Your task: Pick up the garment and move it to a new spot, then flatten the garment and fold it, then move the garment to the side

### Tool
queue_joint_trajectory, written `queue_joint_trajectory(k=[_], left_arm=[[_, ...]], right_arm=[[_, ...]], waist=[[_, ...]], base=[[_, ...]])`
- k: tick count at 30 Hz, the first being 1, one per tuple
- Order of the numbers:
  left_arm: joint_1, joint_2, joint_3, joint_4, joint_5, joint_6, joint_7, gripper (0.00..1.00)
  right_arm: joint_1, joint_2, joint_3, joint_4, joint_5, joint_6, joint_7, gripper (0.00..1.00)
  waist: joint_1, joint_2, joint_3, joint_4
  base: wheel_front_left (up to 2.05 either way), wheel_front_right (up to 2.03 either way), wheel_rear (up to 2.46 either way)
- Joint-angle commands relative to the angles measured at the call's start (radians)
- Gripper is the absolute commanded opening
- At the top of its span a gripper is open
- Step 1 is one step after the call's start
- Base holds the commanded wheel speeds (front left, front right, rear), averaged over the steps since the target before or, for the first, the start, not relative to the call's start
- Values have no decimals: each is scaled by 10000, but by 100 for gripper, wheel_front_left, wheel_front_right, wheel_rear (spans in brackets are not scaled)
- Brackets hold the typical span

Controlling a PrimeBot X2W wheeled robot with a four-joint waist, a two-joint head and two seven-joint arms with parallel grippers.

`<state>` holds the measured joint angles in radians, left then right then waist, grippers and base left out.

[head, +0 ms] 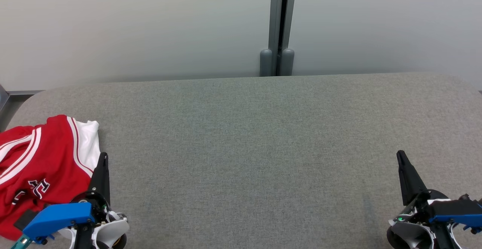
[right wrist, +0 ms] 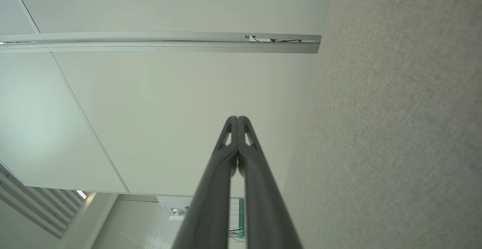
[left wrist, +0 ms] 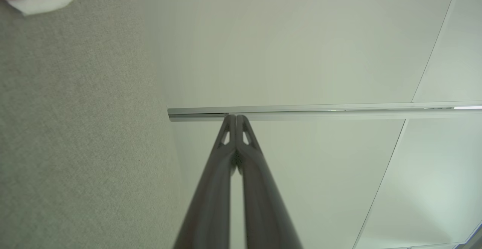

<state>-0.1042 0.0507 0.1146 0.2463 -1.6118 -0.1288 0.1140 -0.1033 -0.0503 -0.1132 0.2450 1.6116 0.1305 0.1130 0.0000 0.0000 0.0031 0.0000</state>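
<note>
Red-and-white garment bunched at left of desk, left gripper clenched empty beside it, right gripper clenched empty

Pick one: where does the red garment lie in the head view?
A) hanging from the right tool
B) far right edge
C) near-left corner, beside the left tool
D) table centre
C: the garment lies bunched on the table at its near-left corner, beside the shut left tool.
</note>
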Motion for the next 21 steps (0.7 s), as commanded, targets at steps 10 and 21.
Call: queue_joint_trajectory(k=[10,21], left_arm=[[-90,-18,10,-48,-25,-43,29,0],[-90,-18,10,-48,-25,-43,29,0]], right_arm=[[-106,7,-8,-1,29,4,25,0],[-106,7,-8,-1,29,4,25,0]], waist=[[0,0,0,0],[0,0,0,0]], base=[[0,0,0],[0,0,0]])
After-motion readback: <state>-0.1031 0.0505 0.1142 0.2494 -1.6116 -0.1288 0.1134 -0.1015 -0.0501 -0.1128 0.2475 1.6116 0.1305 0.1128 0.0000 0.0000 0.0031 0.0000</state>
